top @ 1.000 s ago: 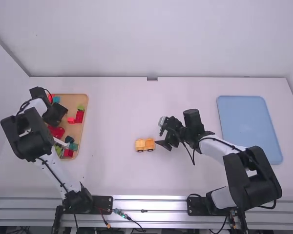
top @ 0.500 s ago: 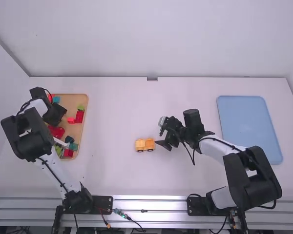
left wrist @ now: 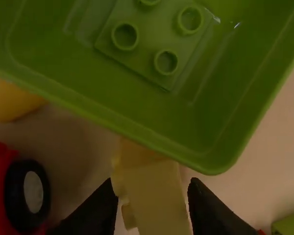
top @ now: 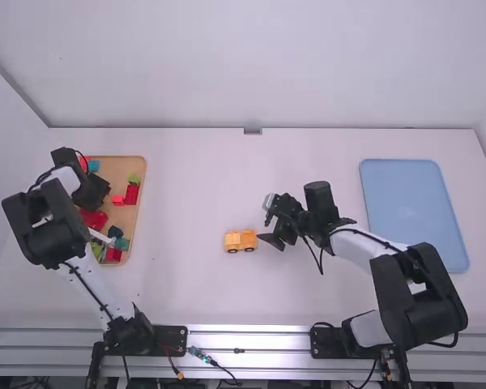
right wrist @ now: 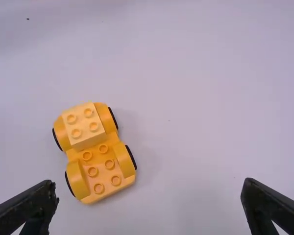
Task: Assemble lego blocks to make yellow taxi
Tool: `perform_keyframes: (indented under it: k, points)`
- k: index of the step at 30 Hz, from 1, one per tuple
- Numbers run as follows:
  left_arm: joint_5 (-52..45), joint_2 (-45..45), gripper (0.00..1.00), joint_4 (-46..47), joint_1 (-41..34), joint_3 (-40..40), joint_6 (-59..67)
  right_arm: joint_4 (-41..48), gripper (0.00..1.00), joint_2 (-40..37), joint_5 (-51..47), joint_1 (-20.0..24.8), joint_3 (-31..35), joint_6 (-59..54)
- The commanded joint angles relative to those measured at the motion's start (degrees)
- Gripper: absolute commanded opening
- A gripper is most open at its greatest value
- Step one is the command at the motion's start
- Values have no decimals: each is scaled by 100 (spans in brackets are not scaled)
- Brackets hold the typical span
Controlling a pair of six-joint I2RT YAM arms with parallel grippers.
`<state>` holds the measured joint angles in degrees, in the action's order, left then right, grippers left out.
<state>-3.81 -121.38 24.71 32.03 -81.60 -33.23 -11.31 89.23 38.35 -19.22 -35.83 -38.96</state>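
Yellow, likely light and stiff, the car (right wrist: 102,175) sits mid-table, best pinched across its sides; the right gripper (right wrist: 149,182) gapes wide and empty, while the left gripper, at the left tray (top: 128,217), is partly open.

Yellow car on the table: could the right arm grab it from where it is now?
Probably, with a small move: the right gripper is open close by the yellow car, and nothing seems to stand between them.
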Motion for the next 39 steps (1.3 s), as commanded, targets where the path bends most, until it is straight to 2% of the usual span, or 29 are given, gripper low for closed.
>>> perform_keyframes:
  k: [1,12,14,16,17,20,39]
  points:
    - [-20,-108,36,70,-37,-9,-31,24,99,-94,15,7,-94,11]
    - [24,-108,30,22,-52,-13,-28,33,99,-94,15,7,-85,15]
    - [20,-108,36,33,-52,-20,-26,26,99,-94,17,7,-85,13]
    - [22,-108,36,48,-52,-31,-28,24,99,-94,17,7,-85,13]
    - [22,-108,32,76,-52,-46,-31,24,99,-94,15,7,-85,11]
    - [20,-108,2,221,-50,-149,-28,22,99,-94,17,7,-85,11]
    - [-227,-105,2,330,-55,-315,-26,22,99,-94,15,7,-85,9]
